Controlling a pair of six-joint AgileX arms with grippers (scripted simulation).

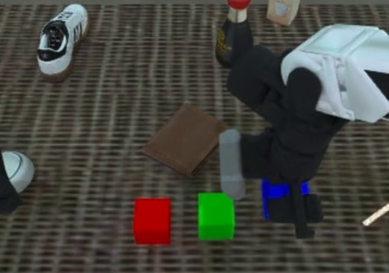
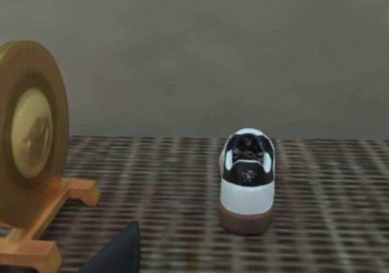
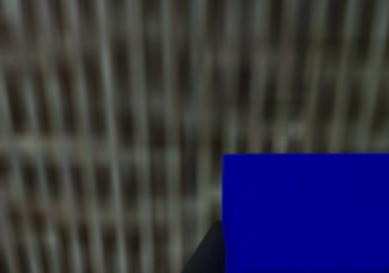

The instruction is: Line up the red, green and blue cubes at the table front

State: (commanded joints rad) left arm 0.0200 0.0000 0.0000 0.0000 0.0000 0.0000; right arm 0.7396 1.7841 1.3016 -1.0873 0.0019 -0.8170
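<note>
Blue cube (image 1: 281, 190) sits clamped in our right gripper's (image 1: 285, 195) fingers, low at the counter (image 1: 109, 103) front, right of green cube (image 1: 216, 216) and red cube (image 1: 152, 221). Best set flush, evenly spaced, then release. Left arm parked; fingers' state unclear.

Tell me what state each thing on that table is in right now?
red cube: resting at the table front, free.
green cube: resting beside the red one, apart.
blue cube: under the right end effector, mostly hidden.
bottle: upright, capped.
shoe: upright on its sole.
brown pad: lying flat.
left end effector: parked at the left edge.
</note>
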